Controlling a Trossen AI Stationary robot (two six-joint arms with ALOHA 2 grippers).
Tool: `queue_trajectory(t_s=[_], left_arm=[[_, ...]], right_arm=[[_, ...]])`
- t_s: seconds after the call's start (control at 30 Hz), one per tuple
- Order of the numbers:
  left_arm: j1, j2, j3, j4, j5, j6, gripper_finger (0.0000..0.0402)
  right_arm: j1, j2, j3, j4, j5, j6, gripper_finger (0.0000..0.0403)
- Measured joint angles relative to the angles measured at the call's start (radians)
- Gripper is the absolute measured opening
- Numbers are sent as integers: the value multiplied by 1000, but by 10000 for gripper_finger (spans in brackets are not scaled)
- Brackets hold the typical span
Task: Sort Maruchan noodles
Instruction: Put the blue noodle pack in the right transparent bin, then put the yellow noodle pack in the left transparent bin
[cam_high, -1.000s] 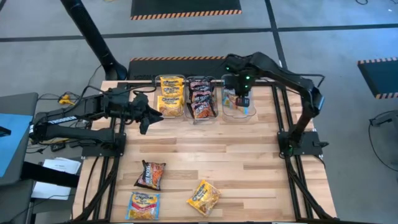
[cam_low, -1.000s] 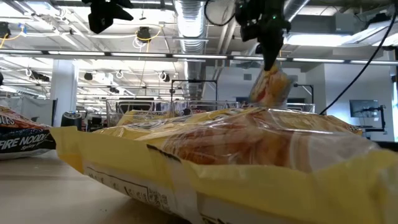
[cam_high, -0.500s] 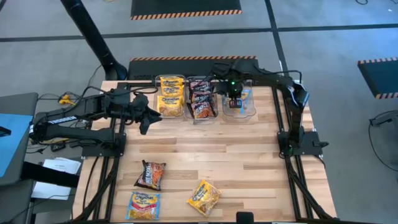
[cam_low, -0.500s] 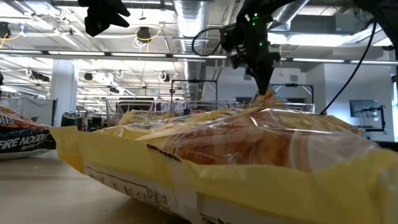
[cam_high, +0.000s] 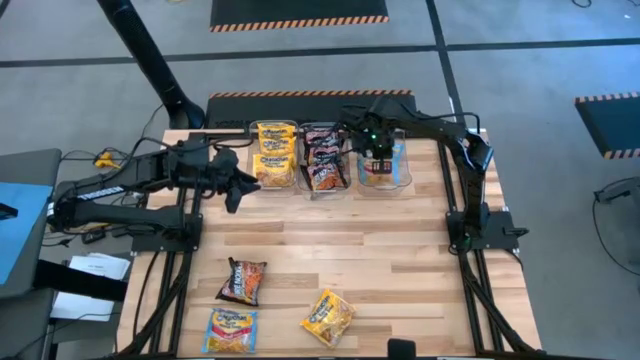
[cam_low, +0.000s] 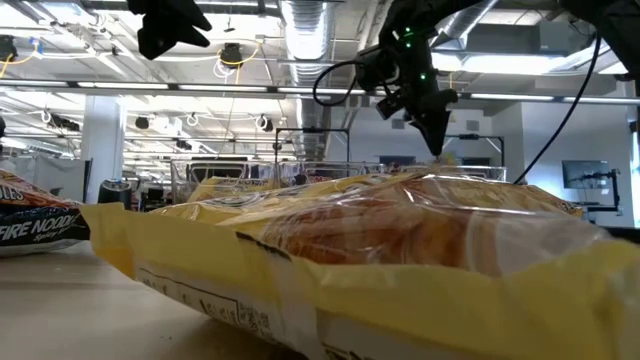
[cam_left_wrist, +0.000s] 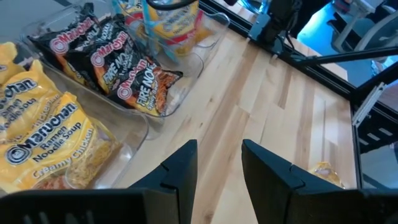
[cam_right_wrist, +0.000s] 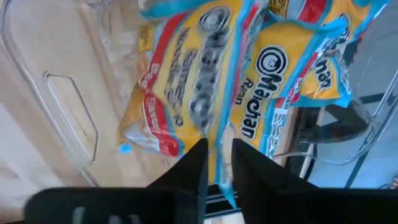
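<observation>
While the right gripper hangs over the rightmost of three clear bins at the far edge of the table, its wrist view shows the two dark fingers a little apart with the edge of a blue-and-orange packet lying between them; whether they pinch that edge or merely frame it is hard to say from this angle. A second blue-and-orange packet lies beside it in the same bin. The middle bin holds dark maroon packets, and the left bin holds yellow packets. The left gripper sits just beside the left bin, above the table, its fingers parted with bare wood showing between them and nothing held. Three packets lie apart from the bins at the near side of the table: a dark packet, a blue-and-orange one close beside it at the near edge, and a yellow one to their right. In the low view that near yellow packet fills most of the foreground, with the right gripper above and behind it.
</observation>
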Motion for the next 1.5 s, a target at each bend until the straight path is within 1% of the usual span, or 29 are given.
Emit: queue_trajectory(t_s=[0.17, 0.27, 0.33, 0.43, 0.53, 0.63, 0.73, 0.83, 0.93, 1.07, 1.23, 1.33, 1.5], left_arm=[[16, 0, 0, 0, 0, -1, 111], [18, 0, 0, 0, 0, -3, 111], [18, 0, 0, 0, 3, -4, 111], [18, 0, 0, 0, 20, -5, 111], [18, -1, 0, 0, 48, -15, 111], [18, -17, 0, 1, 91, -50, 111], [18, -46, 0, 2, 129, -70, 111], [18, -77, 0, 1, 135, -92, 111], [18, -107, 0, 1, 135, -86, 111], [18, -134, 0, 0, 134, -79, 111], [18, -149, 1, -17, 134, -76, 111], [18, -148, 1, -52, 133, -76, 111], [18, -137, 1, -137, 133, -81, 111]], right_arm=[[0, 0, 0, -22, -1, 35, 136], [-6, -5, 0, -32, -10, 66, 153], [-7, -11, 4, -32, -35, 88, 159], [-10, -11, 26, -33, -99, 135, 161], [-11, -11, 62, -32, -183, 196, 158], [6, -11, 109, -31, -306, 274, 154], [42, -11, 168, -31, -462, 373, 150], [89, -11, 221, -29, -610, 459, 149], [155, -11, 243, -31, -683, 527, 149], [273, -11, 244, -31, -704, 550, 152], [418, -11, 244, -32, -699, 544, 157], [493, -11, 243, -31, -693, 548, 157], [586, -11, 243, 6, -690, 612, 158]])
